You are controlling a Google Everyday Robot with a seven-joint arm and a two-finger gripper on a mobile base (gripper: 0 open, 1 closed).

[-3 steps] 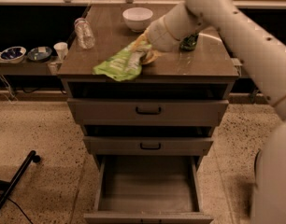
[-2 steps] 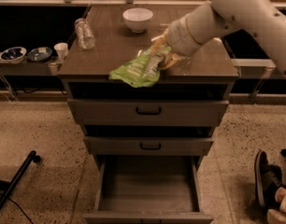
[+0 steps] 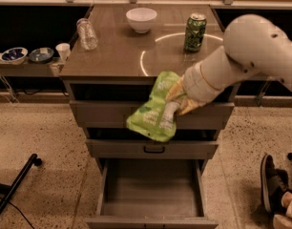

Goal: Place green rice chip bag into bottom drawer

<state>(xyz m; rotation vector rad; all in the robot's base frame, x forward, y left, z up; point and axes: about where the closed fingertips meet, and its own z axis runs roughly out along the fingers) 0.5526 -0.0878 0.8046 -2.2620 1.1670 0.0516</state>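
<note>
Lime-green crinkly rice chip bag (image 3: 152,112) held in the air in front of the cabinet, above the open deep grey-brown bottom drawer (image 3: 151,192).

The two-finger gripper (image 3: 176,105) pinches the bag's upper right part between its jaws. The pouch hangs tilted across the two upper drawer fronts, its lower end to the left, well above the pulled-out bottom drawer's bare floor. A moment ago the bag was at the front edge of the brown cabinet top (image 3: 112,56); it has since come forward and down past that edge. The dark green soda can (image 3: 195,32), then behind the arm, now stands in plain view near the white bowl (image 3: 141,19). The bag covers the top drawer's handle, its folds hide part of the fingers, and the white arm is cut off at the right.
</note>
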